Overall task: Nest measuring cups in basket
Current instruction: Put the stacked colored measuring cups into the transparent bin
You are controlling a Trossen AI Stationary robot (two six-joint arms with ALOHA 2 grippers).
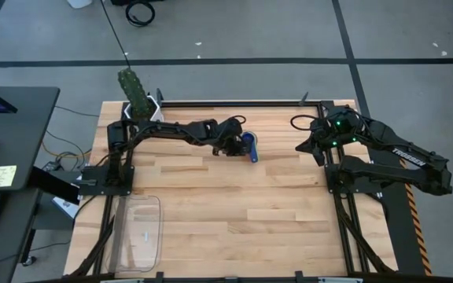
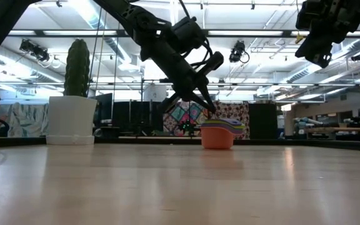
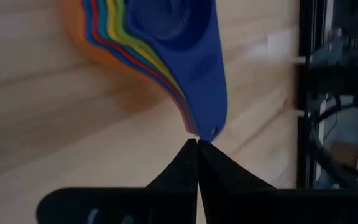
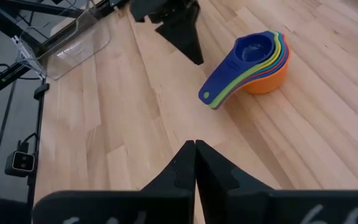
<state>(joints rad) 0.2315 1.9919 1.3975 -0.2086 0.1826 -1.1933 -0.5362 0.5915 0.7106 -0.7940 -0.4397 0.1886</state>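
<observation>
Both my grippers are pinched closed, empty; left gripper [image 3: 197, 144] tip just beside the nested cups' [image 3: 166, 50] handles.

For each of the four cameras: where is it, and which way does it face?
High: overhead, straight down; both arms, clear plastic basket.
Low: tabletop height, level; nested stack of coloured plastic measuring cups, left gripper just above it.
Left wrist: its shut fingers at the cups' handles.
Right wrist: right gripper, raised, shut.
All share the cups.
</observation>
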